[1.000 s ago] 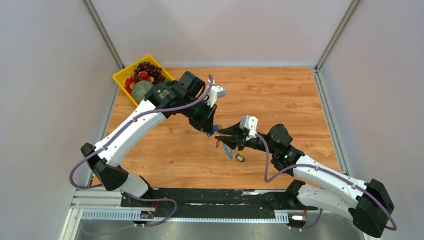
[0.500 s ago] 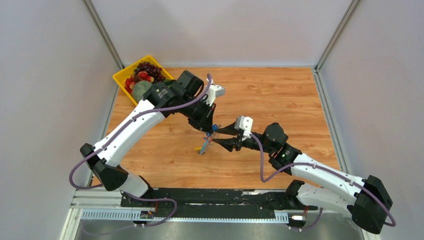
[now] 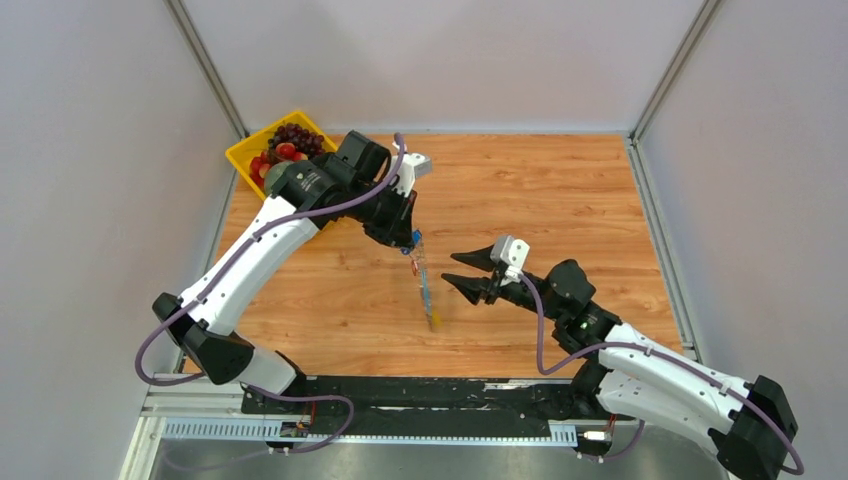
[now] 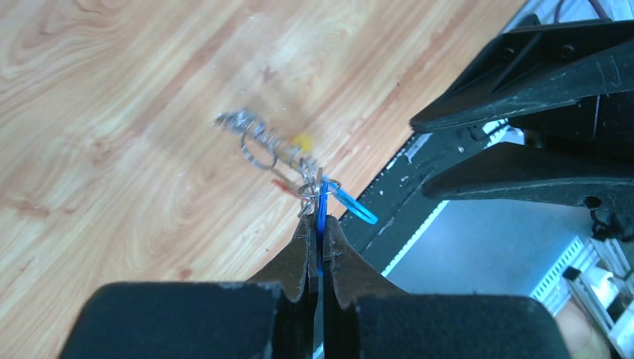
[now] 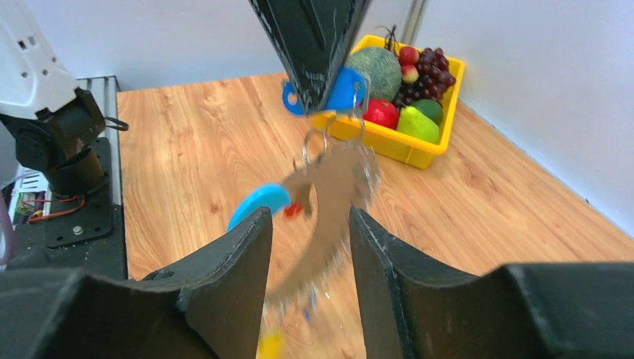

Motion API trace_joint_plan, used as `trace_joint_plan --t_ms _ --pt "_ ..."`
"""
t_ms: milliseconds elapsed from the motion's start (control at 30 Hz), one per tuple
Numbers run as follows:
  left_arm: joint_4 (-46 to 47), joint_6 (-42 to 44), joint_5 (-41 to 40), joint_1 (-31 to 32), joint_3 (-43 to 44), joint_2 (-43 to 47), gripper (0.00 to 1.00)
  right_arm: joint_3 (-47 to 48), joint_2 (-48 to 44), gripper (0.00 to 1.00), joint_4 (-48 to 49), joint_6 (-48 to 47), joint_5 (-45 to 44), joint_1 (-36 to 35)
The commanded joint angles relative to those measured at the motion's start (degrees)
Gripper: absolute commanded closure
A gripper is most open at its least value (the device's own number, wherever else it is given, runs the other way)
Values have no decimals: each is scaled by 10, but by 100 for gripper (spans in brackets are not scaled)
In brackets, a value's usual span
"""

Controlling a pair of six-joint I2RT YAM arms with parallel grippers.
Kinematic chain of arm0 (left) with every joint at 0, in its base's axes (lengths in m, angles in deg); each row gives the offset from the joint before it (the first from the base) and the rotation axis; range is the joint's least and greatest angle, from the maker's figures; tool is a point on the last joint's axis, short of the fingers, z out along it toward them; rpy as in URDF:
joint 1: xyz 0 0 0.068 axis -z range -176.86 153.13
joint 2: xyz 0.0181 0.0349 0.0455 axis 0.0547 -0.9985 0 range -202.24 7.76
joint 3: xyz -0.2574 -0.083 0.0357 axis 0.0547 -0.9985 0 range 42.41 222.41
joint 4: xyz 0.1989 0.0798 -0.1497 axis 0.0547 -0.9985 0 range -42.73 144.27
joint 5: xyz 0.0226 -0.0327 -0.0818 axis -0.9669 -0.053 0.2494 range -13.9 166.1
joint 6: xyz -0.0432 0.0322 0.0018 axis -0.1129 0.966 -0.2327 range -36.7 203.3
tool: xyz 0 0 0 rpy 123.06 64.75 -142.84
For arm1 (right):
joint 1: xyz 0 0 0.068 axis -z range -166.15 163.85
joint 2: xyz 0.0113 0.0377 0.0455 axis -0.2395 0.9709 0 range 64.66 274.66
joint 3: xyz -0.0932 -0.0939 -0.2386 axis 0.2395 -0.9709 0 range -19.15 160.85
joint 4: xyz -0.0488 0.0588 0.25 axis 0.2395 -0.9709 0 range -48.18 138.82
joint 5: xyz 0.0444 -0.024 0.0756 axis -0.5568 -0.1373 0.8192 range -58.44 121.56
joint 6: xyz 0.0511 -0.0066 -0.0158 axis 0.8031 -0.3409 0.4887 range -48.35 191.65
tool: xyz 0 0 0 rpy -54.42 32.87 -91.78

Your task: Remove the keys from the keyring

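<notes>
My left gripper (image 3: 411, 240) is shut on the bright blue band of the keyring (image 3: 424, 285), pinched edge-on between its fingertips (image 4: 320, 223). The grey chain part (image 4: 258, 142) dangles below it, blurred with motion. The keys (image 5: 329, 187) hang on it in a blurred silver bunch with a blue tag (image 5: 258, 202), a red tag (image 5: 293, 211) and a yellow tag (image 3: 434, 322) at the bottom. My right gripper (image 3: 452, 272) stands open just right of the hanging ring and apart from it. In the right wrist view the ring shows beyond the gap of that gripper (image 5: 308, 217).
A yellow basket (image 3: 243, 153) of fruit sits at the back left corner of the wooden table (image 3: 560, 200). The black rail with the arm bases (image 3: 420, 395) runs along the near edge. Grey walls close in both sides and the back.
My right gripper has opened wider and drawn back to the right, away from the ring. My left gripper moved back and left, and the keyring now hangs stretched and swinging.
</notes>
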Motion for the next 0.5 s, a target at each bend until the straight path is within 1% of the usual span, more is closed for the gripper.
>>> trace_joint_plan --t_ms 0,133,233,300,333,400,467 --pt "36 -17 -23 -20 18 37 100 -19 -28 52 -5 16 -47 0" --pt "44 -21 -9 -22 20 41 100 -10 -20 50 5 24 -20 -1" --pt "40 -20 -15 -22 25 42 100 12 13 46 18 35 11 -2" --pt "41 -21 -20 -22 27 42 100 28 39 39 32 56 -4 -8" --pt "41 -21 -23 -22 26 43 100 33 50 37 39 64 -17 -15" --pt "43 -23 -24 -22 28 43 100 42 72 34 54 60 -49 -34" --pt "44 -25 -19 -22 30 43 100 54 94 33 57 48 -77 -51"
